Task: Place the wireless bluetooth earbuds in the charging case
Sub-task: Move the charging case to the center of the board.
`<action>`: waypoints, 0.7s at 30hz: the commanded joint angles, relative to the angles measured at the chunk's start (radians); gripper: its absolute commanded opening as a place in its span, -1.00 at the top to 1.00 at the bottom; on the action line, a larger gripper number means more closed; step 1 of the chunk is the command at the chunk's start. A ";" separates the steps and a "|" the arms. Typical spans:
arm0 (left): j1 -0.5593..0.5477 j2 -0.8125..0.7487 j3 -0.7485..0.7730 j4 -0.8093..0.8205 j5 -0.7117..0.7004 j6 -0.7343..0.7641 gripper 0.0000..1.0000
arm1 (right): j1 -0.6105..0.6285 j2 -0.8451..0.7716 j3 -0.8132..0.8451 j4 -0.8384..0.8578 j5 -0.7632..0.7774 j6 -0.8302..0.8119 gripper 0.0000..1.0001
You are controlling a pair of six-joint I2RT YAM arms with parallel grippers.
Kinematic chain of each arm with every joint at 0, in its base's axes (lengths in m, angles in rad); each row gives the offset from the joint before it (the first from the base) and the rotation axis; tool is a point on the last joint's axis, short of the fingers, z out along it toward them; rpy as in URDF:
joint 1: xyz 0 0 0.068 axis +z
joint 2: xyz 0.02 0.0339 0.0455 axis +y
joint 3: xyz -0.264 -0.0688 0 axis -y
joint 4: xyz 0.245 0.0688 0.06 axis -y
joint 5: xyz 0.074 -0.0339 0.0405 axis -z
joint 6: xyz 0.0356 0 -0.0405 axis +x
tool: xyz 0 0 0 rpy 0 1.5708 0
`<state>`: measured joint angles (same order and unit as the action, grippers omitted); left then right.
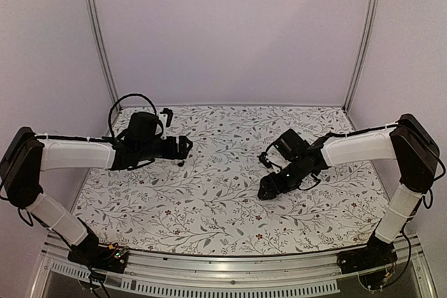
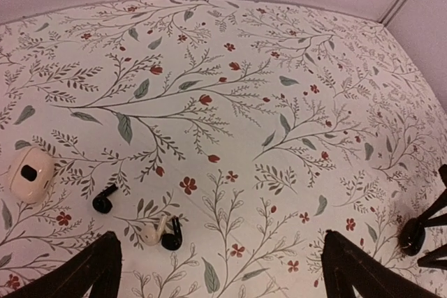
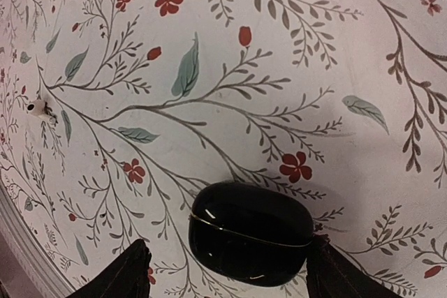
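The black charging case (image 3: 250,232) lies shut on the floral cloth, a thin seam round its shell. My right gripper (image 3: 228,242) is open and straddles it: the right finger touches its side, the left finger stands apart. The case also shows at the far right of the left wrist view (image 2: 412,235), at the right gripper's tips. Two black earbuds (image 2: 105,199) (image 2: 172,234) lie loose on the cloth just ahead of my left gripper (image 2: 220,239), which is open and empty. In the top view the left gripper (image 1: 183,148) is at the back left and the right gripper (image 1: 269,190) is right of centre.
A white earbud (image 2: 155,231) lies against the nearer black one. A white case (image 2: 30,172) sits to their left. A small white piece (image 3: 36,108) shows far off in the right wrist view. Pale walls and metal posts (image 1: 98,33) bound the table.
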<state>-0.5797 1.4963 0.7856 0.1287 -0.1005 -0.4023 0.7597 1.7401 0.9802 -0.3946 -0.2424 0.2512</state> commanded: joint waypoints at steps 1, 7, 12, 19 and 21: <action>-0.051 -0.015 -0.012 0.050 0.080 0.062 -0.99 | 0.028 0.017 0.034 0.016 -0.067 0.018 -0.50; -0.098 -0.001 -0.034 0.130 0.209 0.110 -0.99 | 0.039 -0.001 -0.014 0.063 -0.152 0.041 -0.35; -0.184 0.055 -0.015 0.184 0.291 0.183 -0.99 | 0.038 -0.055 -0.067 0.101 -0.243 0.063 -0.32; -0.305 0.107 -0.070 0.355 0.368 0.301 -0.99 | -0.020 -0.227 -0.160 0.127 -0.273 0.100 -0.33; -0.306 0.126 -0.117 0.482 0.458 0.340 -0.99 | -0.069 -0.284 -0.197 0.152 -0.298 0.112 -0.33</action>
<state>-0.8726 1.5940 0.7391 0.3702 0.2089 -0.1646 0.7662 1.5574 0.8360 -0.3050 -0.4866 0.3271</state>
